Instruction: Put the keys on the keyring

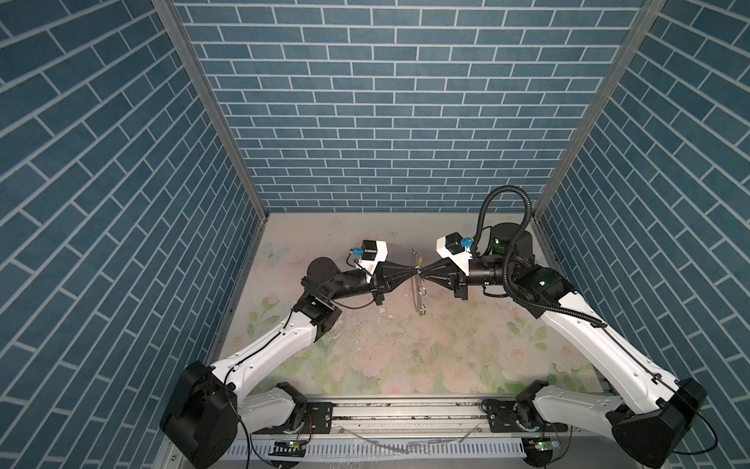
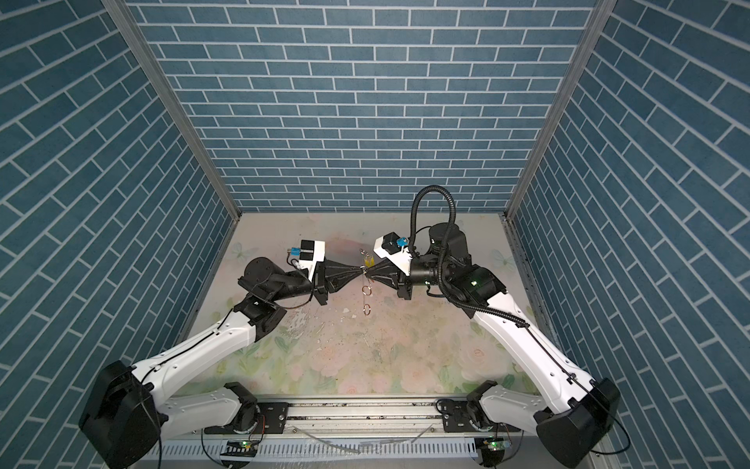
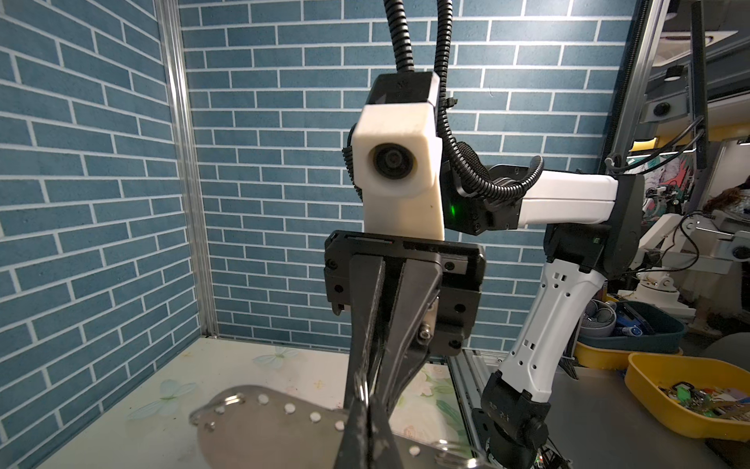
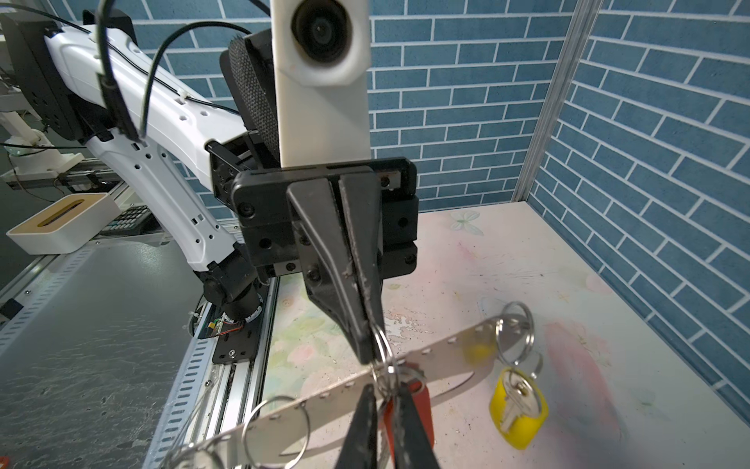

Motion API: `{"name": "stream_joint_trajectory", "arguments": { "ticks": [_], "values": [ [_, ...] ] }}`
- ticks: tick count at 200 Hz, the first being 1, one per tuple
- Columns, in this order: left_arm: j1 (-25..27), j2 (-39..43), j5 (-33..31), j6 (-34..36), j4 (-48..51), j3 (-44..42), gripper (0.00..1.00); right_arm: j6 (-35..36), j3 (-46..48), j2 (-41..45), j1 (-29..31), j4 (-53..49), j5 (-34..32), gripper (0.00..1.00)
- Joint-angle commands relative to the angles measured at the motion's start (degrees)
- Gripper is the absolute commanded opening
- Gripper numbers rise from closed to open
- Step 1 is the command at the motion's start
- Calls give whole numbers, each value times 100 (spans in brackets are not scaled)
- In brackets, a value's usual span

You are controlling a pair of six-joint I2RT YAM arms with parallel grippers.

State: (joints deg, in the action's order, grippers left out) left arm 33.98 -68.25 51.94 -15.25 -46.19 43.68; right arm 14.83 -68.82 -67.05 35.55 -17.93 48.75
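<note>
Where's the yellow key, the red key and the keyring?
Yellow key (image 4: 523, 422): right wrist view, on its yellow tag.
Red key (image 4: 424, 402): right wrist view, on its red tag.
Keyring (image 4: 446, 357): right wrist view, on the bare metal strip.

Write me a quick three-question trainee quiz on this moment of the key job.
1. True or false: a gripper holds the yellow-tagged key.
2. Which tag colour hangs below the right gripper? A blue, B red, C green.
3. What does the left gripper pinch?
Key: 1 false, it hangs free from the keyring. 2 B, the red-tagged key. 3 a ring on the keyring.
</note>
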Motion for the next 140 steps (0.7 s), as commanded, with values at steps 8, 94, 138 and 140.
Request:
{"name": "stream_joint_trajectory", "arguments": {
  "ticks": [8,94,138,140],
  "values": [
    [-31,-49,130,-22,-64,125,0,-27,-141,-19,-22,106,199,12],
    [-31,-100,333,-25,110,220,0,-28,-211,-97,-29,114,255,9],
    [-24,-105,359,-15,136,211,0,-32,-215,-94,-31,122,280,0],
    [-27,-102,360,-21,139,213,0,-26,-219,-95,-28,119,279,0]
  ]
}}
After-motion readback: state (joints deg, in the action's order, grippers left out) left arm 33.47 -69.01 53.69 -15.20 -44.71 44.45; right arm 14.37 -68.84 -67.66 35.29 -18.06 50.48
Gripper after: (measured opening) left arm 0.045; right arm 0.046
